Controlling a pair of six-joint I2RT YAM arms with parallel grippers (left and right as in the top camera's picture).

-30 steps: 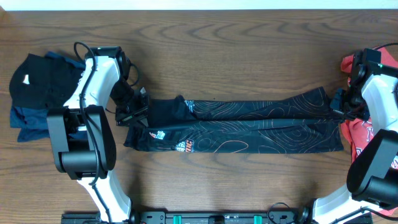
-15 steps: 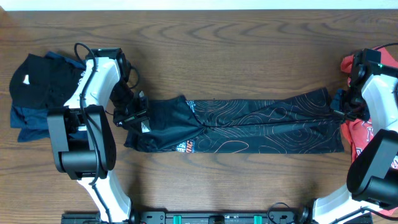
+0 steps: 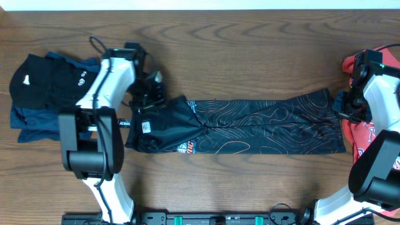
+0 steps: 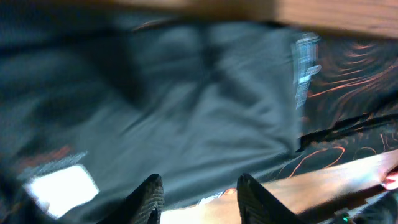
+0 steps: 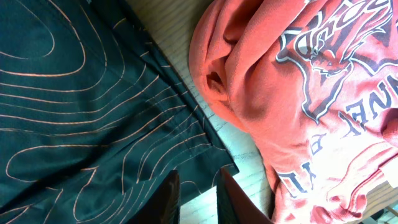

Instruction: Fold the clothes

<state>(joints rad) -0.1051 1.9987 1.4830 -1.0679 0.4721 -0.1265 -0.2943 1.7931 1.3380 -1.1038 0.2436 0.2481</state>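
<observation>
The black jersey (image 3: 250,125) with orange contour lines lies folded into a long strip across the middle of the table. My left gripper (image 3: 149,100) hovers over its left end, jaws open, with dark cloth (image 4: 186,106) below and nothing between the fingers (image 4: 151,198). My right gripper (image 3: 340,111) is at the strip's right end, jaws slightly open over the jersey's corner (image 5: 205,155). In the right wrist view the jersey (image 5: 74,93) lies flat under that gripper (image 5: 199,199). The red printed T-shirt (image 3: 369,134) lies crumpled just right of it (image 5: 311,93).
A pile of dark blue and black clothes (image 3: 37,87) sits at the far left, beside the left arm. The red T-shirt lies against the table's right edge under the right arm. Bare wood (image 3: 237,56) stretches behind the jersey.
Both grippers have opened and let go of the jersey's ends. The left gripper has moved back and right over the left end, which now lies flatter. The right arm barely moved.
</observation>
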